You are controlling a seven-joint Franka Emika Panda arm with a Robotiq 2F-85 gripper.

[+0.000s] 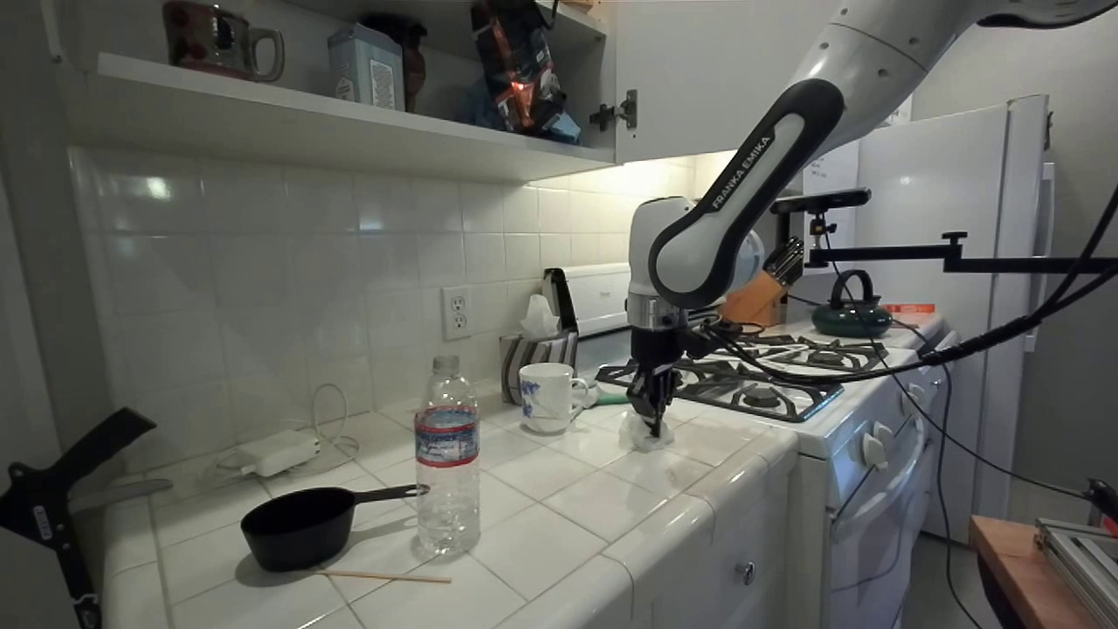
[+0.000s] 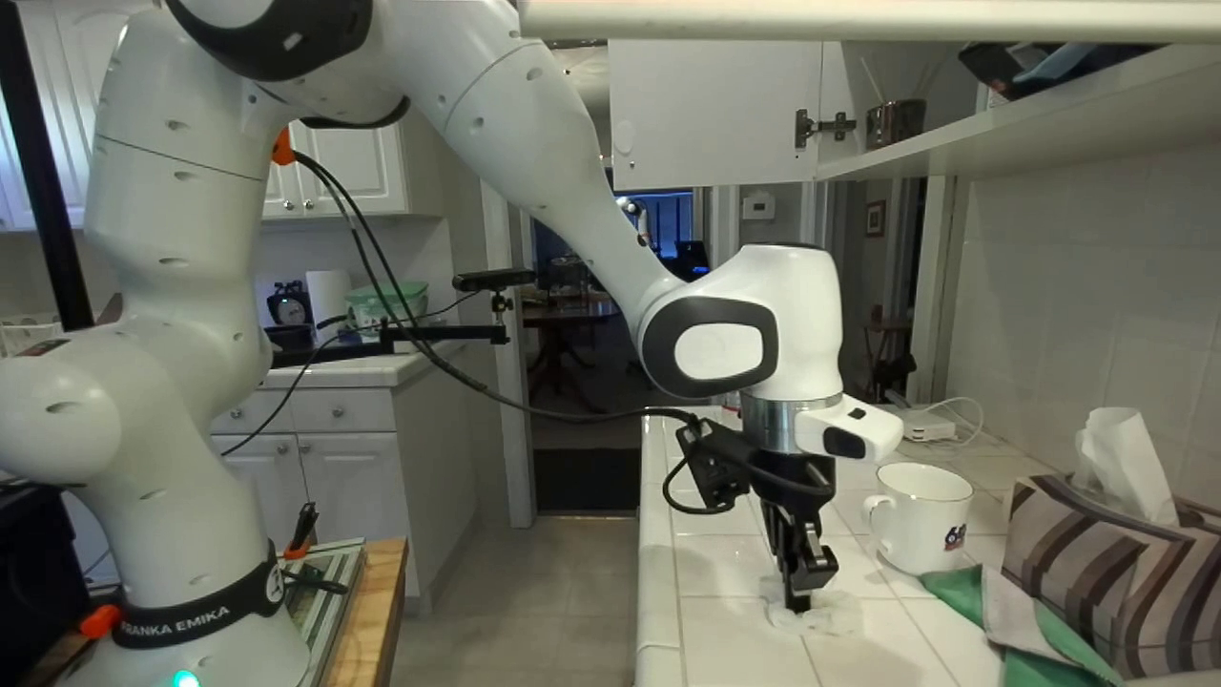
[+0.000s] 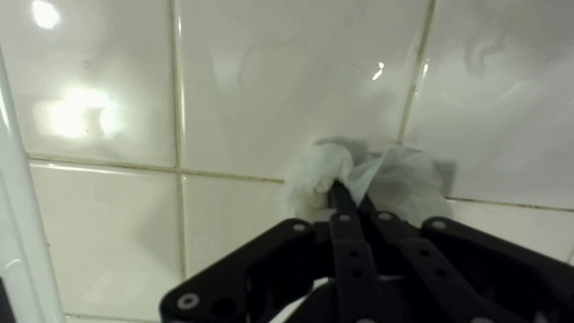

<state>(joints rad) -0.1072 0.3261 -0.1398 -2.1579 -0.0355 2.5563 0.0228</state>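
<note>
Evidently, a crumpled white tissue (image 3: 408, 177) is clamped in the gripper (image 3: 354, 199): its fingers are set together on a fold, and loose lobes are spread to either side. In both exterior views the tissue is seen low at the tiled countertop (image 1: 559, 528), near the stove (image 1: 760, 397); how firmly it is pressed down cannot be told.

The step in hand is judged to be the working of this tissue at the surface, and it would be done best with light, even contact, so that paper rather than bare fingertips is borne against the countertop. Sideways travel should be made slowly, since thin paper may tear or slip where it is caught by one fold. Extra care is advised across the grout lines (image 3: 178, 170), where a loose lobe could be snagged. If the tissue is to be lifted, a straight upward path would be safest. Clearance should be left toward the white floral mug (image 1: 543, 397), the green cloth (image 2: 962, 592) and the striped tissue box (image 2: 1097, 572), and the rounded counter edge (image 2: 658, 563) should not be overrun.
</note>
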